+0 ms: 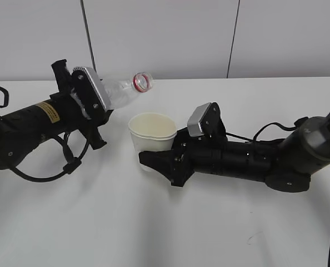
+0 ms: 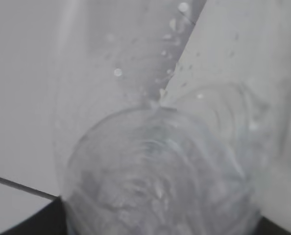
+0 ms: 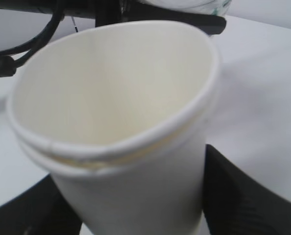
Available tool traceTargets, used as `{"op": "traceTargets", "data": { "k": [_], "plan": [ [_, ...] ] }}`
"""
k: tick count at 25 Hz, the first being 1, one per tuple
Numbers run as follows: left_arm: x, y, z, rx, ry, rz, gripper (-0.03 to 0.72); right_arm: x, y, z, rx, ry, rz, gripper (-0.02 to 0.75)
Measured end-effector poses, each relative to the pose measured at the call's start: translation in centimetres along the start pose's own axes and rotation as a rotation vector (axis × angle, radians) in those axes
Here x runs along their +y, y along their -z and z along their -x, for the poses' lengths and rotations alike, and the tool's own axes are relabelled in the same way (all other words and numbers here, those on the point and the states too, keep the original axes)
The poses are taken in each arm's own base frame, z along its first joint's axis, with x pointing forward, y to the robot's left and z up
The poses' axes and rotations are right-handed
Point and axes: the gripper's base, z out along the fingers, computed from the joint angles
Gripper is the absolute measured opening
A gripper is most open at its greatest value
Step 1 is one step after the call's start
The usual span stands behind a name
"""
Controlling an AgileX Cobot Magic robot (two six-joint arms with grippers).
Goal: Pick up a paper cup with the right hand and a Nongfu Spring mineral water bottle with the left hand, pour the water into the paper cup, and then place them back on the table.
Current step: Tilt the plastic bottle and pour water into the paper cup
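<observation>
My left gripper point(image 1: 95, 108) is shut on the clear water bottle point(image 1: 126, 89) and holds it tilted, its open red-ringed neck point(image 1: 141, 81) pointing right, above and just left of the paper cup. The left wrist view is filled by the bottle's clear body point(image 2: 160, 176) with droplets inside. My right gripper point(image 1: 156, 156) is shut on the cream-white paper cup point(image 1: 152, 132), upright, near the table. In the right wrist view the cup point(image 3: 121, 112) fills the frame, its rim squeezed slightly oval, black fingers point(image 3: 243, 196) on both sides. I see no water stream.
The white table point(image 1: 181, 233) spreads around both arms, with a small dark scuff point(image 1: 254, 238) at the front right. A grey wall with dark seams stands behind. The left arm's looped cables point(image 1: 43, 167) hang over the table at left.
</observation>
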Motion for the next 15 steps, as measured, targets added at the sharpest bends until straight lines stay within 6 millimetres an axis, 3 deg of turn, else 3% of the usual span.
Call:
{"op": "traceTargets", "data": {
  "k": [15],
  "plan": [
    [0.77,0.05,0.35,-0.026,-0.247,0.086,0.327,-0.88,0.04,-0.12,0.013,-0.01,-0.097,0.479]
  ]
}}
